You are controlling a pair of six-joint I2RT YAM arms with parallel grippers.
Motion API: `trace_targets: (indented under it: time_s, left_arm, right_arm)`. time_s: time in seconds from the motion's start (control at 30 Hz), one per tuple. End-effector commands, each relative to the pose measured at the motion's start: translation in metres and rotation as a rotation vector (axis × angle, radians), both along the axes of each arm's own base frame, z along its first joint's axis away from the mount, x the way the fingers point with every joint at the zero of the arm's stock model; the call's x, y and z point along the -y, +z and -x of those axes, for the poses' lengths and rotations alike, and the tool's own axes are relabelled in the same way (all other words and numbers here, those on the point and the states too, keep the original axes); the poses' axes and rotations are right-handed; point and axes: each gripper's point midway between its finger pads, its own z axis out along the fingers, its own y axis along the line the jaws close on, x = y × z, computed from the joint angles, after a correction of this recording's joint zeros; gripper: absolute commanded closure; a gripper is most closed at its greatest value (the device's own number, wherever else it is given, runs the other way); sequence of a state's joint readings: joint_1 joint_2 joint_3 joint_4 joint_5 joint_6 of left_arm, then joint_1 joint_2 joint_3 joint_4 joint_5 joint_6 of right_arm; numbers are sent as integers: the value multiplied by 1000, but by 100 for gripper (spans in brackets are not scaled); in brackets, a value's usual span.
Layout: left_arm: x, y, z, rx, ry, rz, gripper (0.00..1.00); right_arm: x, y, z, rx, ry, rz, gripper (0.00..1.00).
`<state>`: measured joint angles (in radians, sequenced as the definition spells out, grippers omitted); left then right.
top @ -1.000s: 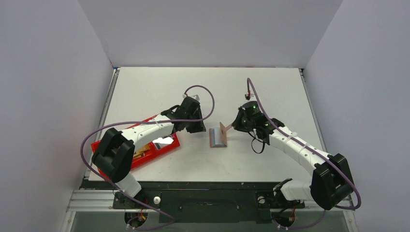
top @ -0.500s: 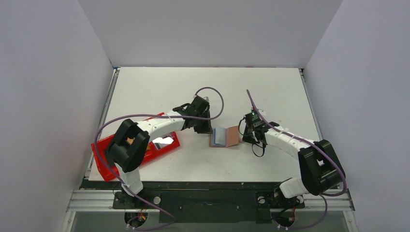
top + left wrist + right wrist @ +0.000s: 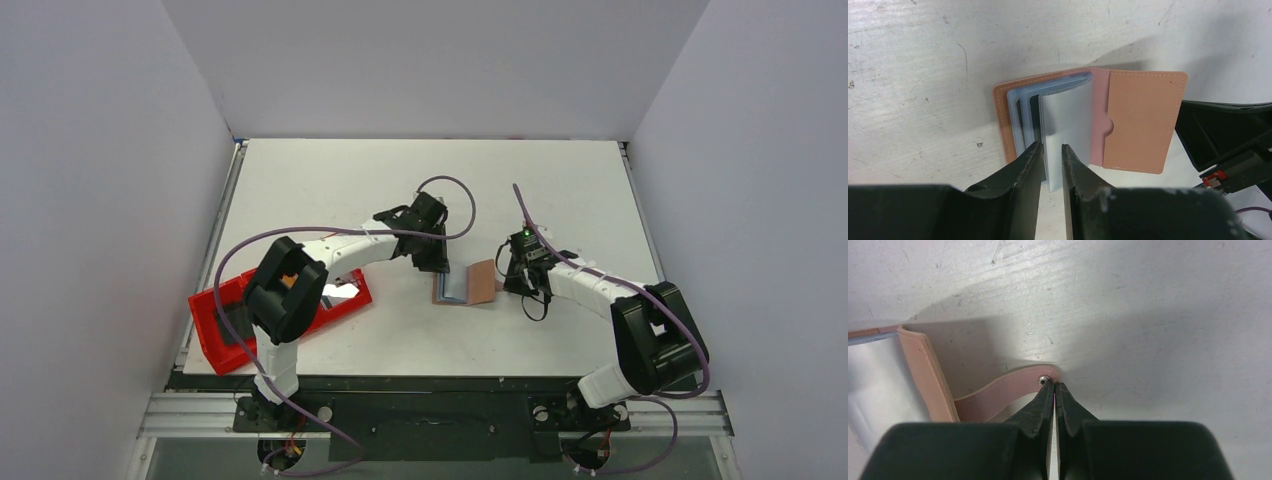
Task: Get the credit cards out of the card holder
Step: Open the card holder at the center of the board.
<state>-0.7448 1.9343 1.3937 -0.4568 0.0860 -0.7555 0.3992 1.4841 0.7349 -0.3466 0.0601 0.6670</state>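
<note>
Jaws of the right gripper (image 3: 1054, 389) are pinched shut on the snap tab (image 3: 998, 396), holding the card holder (image 3: 1143, 120) open on the table (image 3: 913, 75), while the left gripper (image 3: 1050, 150) jaws stand slightly apart around the front plastic sleeve (image 3: 1065, 120) edge; next, I judge, close and turn it over

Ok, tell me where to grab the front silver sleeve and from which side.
Pinch the silver sleeve at the end overhanging the card holder, nearest the left pincer. Come in from that side, one finger per face: the sleeve stands fanned up, both faces free.
</note>
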Motion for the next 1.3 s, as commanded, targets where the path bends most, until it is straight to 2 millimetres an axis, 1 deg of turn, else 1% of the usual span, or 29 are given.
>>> trace_targets:
  time_s: [0.0, 0.1, 0.27, 0.5, 0.83, 1.13, 1.27]
  left_arm:
    - [7, 10, -4, 7, 4, 7, 81]
    - [5, 6, 1, 2, 6, 0, 77]
    - [8, 0, 5, -3, -8, 16, 73]
    - [13, -8, 8, -16, -25, 26, 72]
    - [24, -13, 11, -24, -56, 48, 72]
    - [39, -5, 11, -5, -82, 83, 73]
    - [46, -5, 11, -6, -93, 93, 81]
  right_arm:
    - [1, -3, -3, 0, 8, 3, 100]
    - [0, -3, -3, 2, 10, -2, 100]
    - [-1, -5, -4, 3, 10, -9, 100]
    - [-1, -7, -3, 0, 1, -12, 100]
    - [-1, -8, -3, 2, -7, -14, 100]
    - [-1, -7, -1, 2, 3, -13, 100]
    - [-2, 0, -3, 17, 10, -20, 100]
